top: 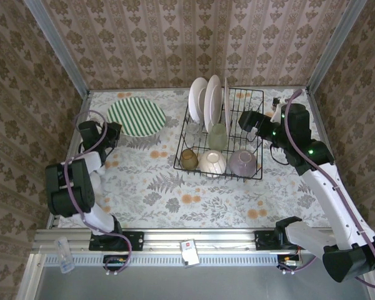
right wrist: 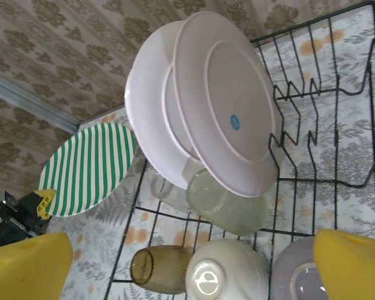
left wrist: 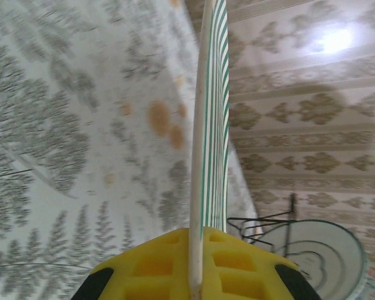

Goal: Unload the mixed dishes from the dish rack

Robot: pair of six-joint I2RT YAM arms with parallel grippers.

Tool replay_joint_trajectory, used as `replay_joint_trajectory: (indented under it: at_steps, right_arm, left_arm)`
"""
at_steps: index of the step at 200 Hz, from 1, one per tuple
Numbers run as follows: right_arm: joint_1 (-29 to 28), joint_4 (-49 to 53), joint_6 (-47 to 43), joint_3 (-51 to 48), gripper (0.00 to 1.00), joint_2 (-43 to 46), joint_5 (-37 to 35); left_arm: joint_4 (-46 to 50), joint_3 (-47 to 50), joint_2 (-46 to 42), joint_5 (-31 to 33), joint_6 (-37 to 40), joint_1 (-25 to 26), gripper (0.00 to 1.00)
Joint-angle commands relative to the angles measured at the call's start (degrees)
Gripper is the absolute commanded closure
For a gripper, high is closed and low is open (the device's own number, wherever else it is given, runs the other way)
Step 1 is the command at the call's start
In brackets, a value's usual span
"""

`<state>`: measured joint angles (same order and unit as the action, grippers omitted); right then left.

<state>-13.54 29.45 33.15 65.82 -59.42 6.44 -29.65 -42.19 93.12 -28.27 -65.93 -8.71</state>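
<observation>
At ten o'clock on the worktop (top: 175, 200) lies a green-striped plate (top: 136, 117), its rim clamped in the left pincer (top: 114, 131); that looks like one dish unloaded. The dish rack (top: 247, 91), toward one o'clock, holds white plates (top: 206, 100), pale green glass (top: 218, 136), brown cup (top: 189, 158), cream bowl (top: 212, 162) and lavender bowl (top: 242, 162). The right pincer (top: 240, 120) hovers at the rack's three o'clock side, spread wide and touching nothing.

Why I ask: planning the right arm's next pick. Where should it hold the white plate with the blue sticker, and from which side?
Probably its top rim, from above. The plate stands on edge between the dish rack tines, lower rim trapped, upper rim free. Straddle that rim with the open right tool, one finger per face, and lift straight up.
</observation>
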Motion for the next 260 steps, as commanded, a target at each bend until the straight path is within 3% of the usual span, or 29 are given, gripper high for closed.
replay_joint_trajectory:
  at_steps: [1,122,193,260]
  right_arm:
    - [-0.7,3.9,-0.6,0.5,0.00,-1.3,-4.7]
    - [-2.5,3.7,-2.2,1.3,0.00,-4.6,-3.1]
    - [-3.8,3.7,-2.2,3.3,0.00,-7.6,-4.9]
    - [-4.2,3.8,-2.4,4.7,0.00,-9.7,-6.0]
  left_arm:
    - [-9.0,-2.8,3.7,-2.2,0.0,0.0,1.00]
    - [-13.0,-8.1,16.8,-3.0,-1.5,1.2,0.99]
    - [-11.3,-10.6,19.5,-3.3,-1.7,0.0,0.60]
    - [0.8,-12.9,17.0,-2.2,3.5,-0.8,0.32]
